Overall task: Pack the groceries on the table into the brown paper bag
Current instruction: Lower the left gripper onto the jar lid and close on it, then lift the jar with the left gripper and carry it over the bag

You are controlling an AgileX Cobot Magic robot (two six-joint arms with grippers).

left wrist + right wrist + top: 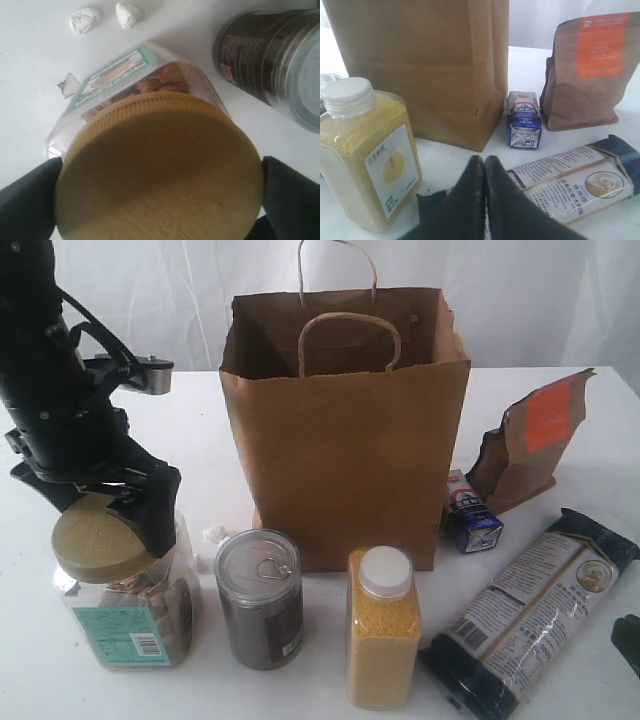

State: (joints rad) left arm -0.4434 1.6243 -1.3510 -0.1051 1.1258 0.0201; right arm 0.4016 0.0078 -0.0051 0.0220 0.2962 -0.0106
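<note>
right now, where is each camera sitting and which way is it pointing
Exterior: off the arms, on the near side of the table, facing the brown paper bag; the left arm and left gripper show on the left.
Left wrist: above the jar, looking down on its lid; both fingers flank it.
Right wrist: low over the table, facing the bag past the shut right gripper.
Shared: exterior and left wrist both show the jar and can.

- The exterior view looks from in front of the table (610, 470), slightly above it, facing the brown paper bag (345, 440) at middle distance.
- The left wrist view looks steeply down, very near the jar (155, 165); it shares the jar and the can (270, 55) with the exterior view.
- The right wrist view sits low near the table, facing the foot of the brown paper bag; it shares the bottle (367, 150), carton (524, 122), pouch (587, 75) and packet (575, 180) with the exterior view.
</note>
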